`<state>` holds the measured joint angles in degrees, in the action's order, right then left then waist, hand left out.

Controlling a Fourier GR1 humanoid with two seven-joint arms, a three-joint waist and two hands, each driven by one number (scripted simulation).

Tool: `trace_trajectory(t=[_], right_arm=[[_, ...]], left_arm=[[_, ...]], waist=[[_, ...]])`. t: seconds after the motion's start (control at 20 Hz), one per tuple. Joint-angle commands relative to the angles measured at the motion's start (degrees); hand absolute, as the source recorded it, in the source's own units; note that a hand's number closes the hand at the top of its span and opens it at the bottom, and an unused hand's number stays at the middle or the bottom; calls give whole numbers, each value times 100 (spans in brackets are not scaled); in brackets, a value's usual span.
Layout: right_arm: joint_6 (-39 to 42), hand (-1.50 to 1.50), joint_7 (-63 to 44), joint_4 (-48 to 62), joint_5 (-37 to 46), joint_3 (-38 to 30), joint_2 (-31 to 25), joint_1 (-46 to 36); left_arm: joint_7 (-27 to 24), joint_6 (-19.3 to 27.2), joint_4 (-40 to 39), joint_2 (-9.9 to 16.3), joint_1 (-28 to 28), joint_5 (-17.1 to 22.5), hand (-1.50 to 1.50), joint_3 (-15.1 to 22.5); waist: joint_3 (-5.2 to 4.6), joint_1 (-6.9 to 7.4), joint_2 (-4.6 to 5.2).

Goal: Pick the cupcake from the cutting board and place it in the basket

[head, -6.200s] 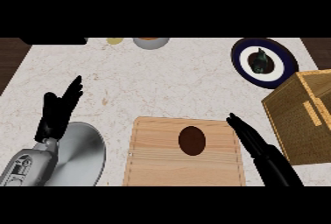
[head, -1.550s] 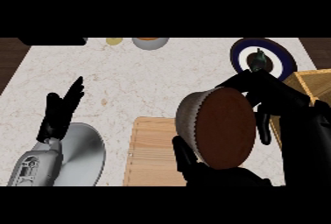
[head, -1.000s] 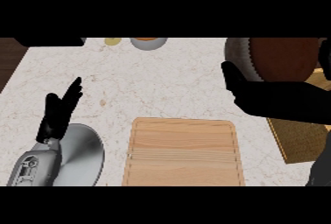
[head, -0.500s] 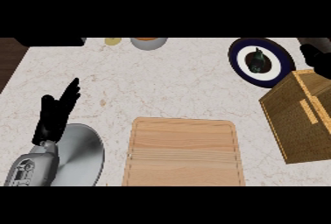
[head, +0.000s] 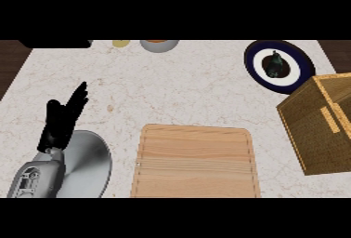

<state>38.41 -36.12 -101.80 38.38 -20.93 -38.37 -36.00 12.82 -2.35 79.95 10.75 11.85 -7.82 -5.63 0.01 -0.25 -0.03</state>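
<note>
The wooden cutting board [head: 194,160] lies bare at the lower middle of the counter, with no cupcake on it. The wicker basket [head: 322,125] stands at the right edge; its inside is cut off by the frame and I cannot see into it. The cupcake shows nowhere in the head view. My left hand [head: 60,123] rests at the left, fingers straight and pointing up, holding nothing. My right hand is out of the frame.
A dark blue plate [head: 280,66] with a white centre carries a small dark object at the back right. A grey round plate [head: 87,165] lies under my left forearm. A small bowl [head: 159,44] and a yellow item [head: 120,43] sit at the back edge.
My right hand carried the cupcake up off the board and to the right, then left the frame. The cupcake is gone from view. The left hand has not moved.
</note>
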Motion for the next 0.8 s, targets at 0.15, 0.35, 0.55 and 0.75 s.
trace_trajectory(t=[0.15,0.35,0.55,0.75], right_arm=[[-516,150,1272,503,-27,-349,-172,905],[-1122,150,1565,677,421,-6,187,1424],[-1230,150,1703,1861,142,-168,295,921],[-1519,-150,1601,2073,-93,-504,622,1049]], left_arm=[[-245,80,-355,-70,108,-108,0,-10],[78,16,219,-47,-106,-95,0,58],[-86,-139,58,31,-78,16,0,-27],[-144,43,275,-102,-370,-186,0,128]], waist=[[0,6,9],[1,35,4],[0,76,14],[1,74,7]])
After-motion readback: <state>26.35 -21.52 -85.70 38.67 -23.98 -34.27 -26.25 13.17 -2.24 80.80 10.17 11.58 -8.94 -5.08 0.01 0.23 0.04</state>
